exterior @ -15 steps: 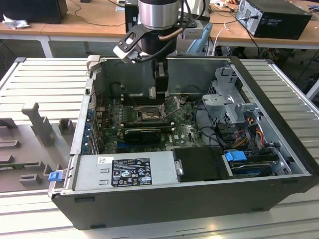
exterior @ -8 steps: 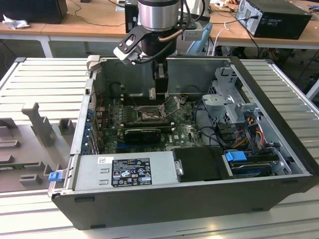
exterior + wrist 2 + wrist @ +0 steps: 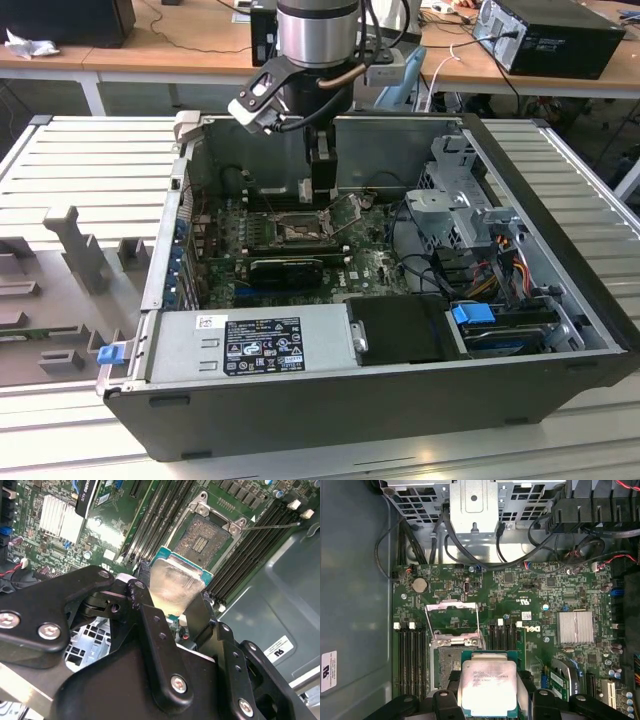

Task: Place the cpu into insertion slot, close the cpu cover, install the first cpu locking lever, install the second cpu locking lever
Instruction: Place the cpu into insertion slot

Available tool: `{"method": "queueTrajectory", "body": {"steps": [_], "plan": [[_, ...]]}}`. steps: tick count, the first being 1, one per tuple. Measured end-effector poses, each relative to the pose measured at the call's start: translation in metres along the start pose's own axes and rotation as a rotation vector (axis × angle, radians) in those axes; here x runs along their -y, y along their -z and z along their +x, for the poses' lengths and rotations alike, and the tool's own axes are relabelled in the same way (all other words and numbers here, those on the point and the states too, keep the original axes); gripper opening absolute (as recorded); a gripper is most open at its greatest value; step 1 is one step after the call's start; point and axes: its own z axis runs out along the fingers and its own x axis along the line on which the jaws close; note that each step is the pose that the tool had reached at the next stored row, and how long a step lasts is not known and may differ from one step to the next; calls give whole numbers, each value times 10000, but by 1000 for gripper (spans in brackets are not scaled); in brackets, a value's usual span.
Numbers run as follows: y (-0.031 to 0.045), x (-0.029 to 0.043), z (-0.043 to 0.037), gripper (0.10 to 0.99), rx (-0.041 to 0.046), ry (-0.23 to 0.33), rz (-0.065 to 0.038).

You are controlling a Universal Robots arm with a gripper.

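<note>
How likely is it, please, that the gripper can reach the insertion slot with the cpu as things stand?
Probably yes. The gripper holds the cpu near the insertion slot, the cpu cover stands swung open, and the slot's contact field lies bare with nothing across it.

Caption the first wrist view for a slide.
Gripper holds the cpu near the bare insertion slot; cpu cover stands open.

The DELL logo on the board is reading clearly. A black label [image 3: 263, 345] is sitting on the power supply [image 3: 330, 340] in the exterior view; faint marking is showing on the cpu [image 3: 490, 687].
</note>
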Motion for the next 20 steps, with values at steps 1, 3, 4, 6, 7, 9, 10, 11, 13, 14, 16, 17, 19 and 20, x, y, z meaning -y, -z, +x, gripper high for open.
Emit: {"method": "queueTrajectory", "body": {"steps": [1, 3, 4, 6, 7, 9, 10, 11, 13, 14, 16, 17, 19, 20], "plan": [[-5, 0, 0, 525, -1, 0, 2], [-15, 1, 0, 525, 0, 0, 5], [-19, 2, 0, 525, 0, -1, 6], [-27, 2, 0, 525, 0, 0, 10], [-33, 3, 0, 525, 0, 0, 12], [-57, 4, 3, 525, 0, 1, 13], [-63, 5, 5, 525, 1, 0, 13], [-72, 6, 11, 525, 1, -1, 13], [-82, 8, 30, 525, 0, 0, 13], [-90, 9, 49, 525, -1, 0, 13], [-99, 10, 64, 525, -1, -1, 14], [-108, 11, 64, 525, -1, 0, 18], [-124, 13, 64, 525, 1, -2, 61], [-128, 13, 64, 525, 2, -1, 71]]}}
